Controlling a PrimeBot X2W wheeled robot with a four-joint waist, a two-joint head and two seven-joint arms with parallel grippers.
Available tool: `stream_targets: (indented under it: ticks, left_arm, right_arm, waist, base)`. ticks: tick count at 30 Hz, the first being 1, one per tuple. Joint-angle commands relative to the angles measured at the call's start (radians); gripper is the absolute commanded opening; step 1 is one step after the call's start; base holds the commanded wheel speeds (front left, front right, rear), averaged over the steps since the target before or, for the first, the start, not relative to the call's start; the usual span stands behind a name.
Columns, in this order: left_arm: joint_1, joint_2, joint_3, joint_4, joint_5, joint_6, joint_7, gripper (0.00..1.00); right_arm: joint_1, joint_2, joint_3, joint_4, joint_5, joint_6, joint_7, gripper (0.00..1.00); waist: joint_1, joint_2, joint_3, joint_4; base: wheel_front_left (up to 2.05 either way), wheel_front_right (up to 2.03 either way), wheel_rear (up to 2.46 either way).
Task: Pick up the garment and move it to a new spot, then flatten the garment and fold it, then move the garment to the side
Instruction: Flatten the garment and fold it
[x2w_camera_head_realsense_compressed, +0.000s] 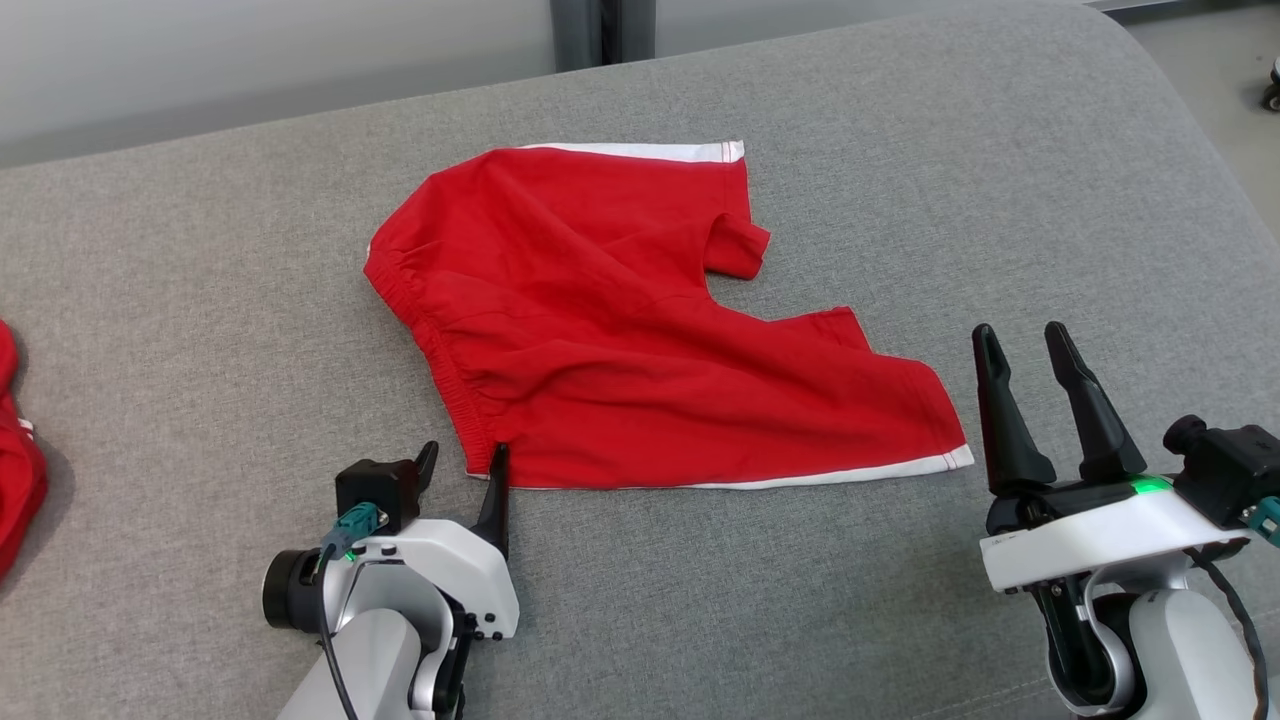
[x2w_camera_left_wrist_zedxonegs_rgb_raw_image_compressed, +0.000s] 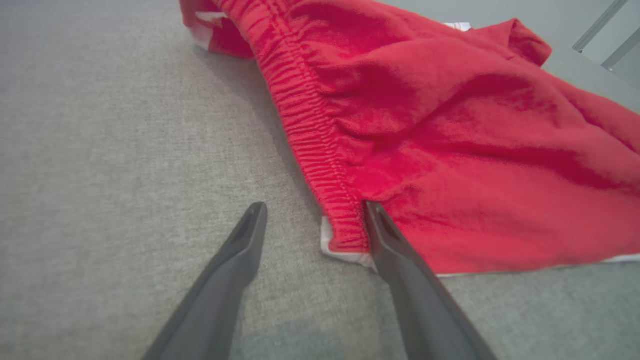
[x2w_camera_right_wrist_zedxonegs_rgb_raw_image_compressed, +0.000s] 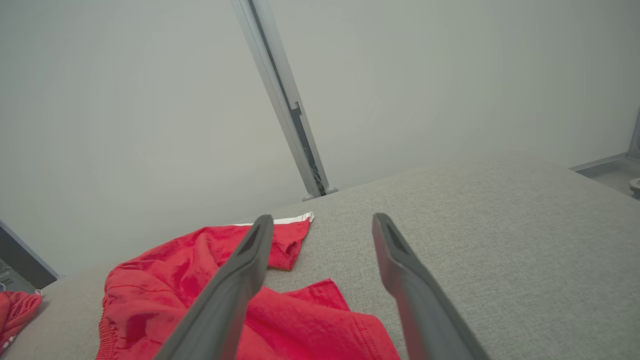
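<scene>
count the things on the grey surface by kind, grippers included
red garments: 2 (red shorts, second red garment at the left edge)
grippers: 2 (left gripper, right gripper, both open)
total: 4

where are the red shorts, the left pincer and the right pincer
red shorts (x2w_camera_head_realsense_compressed: 640, 330), head view, middle of the cloth
left pincer (x2w_camera_head_realsense_compressed: 465, 452), head view, midway between its fingertips
right pincer (x2w_camera_head_realsense_compressed: 1021, 332), head view, midway between its fingertips

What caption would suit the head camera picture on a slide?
Red shorts spread on grey fabric; open left gripper at the waistband corner, open right gripper beside the hem.
</scene>
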Motion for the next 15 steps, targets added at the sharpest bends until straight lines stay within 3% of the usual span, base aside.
stream_targets:
  ticks: [1,6,7,11,15]
  left_arm:
    - [0.003,0.005,-0.005,0.015,-0.006,-0.002,0.012,1.00]
    - [0.019,0.004,-0.024,0.021,-0.015,-0.006,0.027,0.95]
    - [0.023,0.004,-0.029,0.021,-0.016,-0.006,0.034,0.80]
    - [0.044,0.004,-0.050,0.014,-0.032,-0.024,0.057,0.00]
    - [0.047,0.005,-0.047,-0.014,-0.045,-0.018,0.038,0.00]
  right_arm:
    - [-0.005,-0.004,-0.001,-0.002,-0.001,0.000,-0.008,1.00]
    - [-0.002,-0.004,-0.005,0.014,-0.001,0.000,-0.017,1.00]
    - [-0.002,-0.005,-0.006,0.017,0.001,0.000,-0.018,1.00]
    - [-0.006,-0.005,-0.007,0.032,0.004,0.000,-0.022,1.00]
    - [-0.006,-0.005,-0.012,0.047,0.006,0.000,-0.028,1.00]
  waist:
    - [0.0000,-0.0001,0.000,0.000]
    - [0.0000,-0.0001,-0.008,0.002]
    - [0.0000,-0.0001,-0.010,0.004]
    - [0.0000,-0.0001,-0.024,0.010]
    - [0.0000,-0.0001,-0.038,0.019]
  base:
    - [0.00,0.00,0.00]
    - [0.00,0.00,0.00]
    - [0.00,0.00,0.00]
    - [0.00,0.00,0.00]
    - [0.00,0.00,0.00]
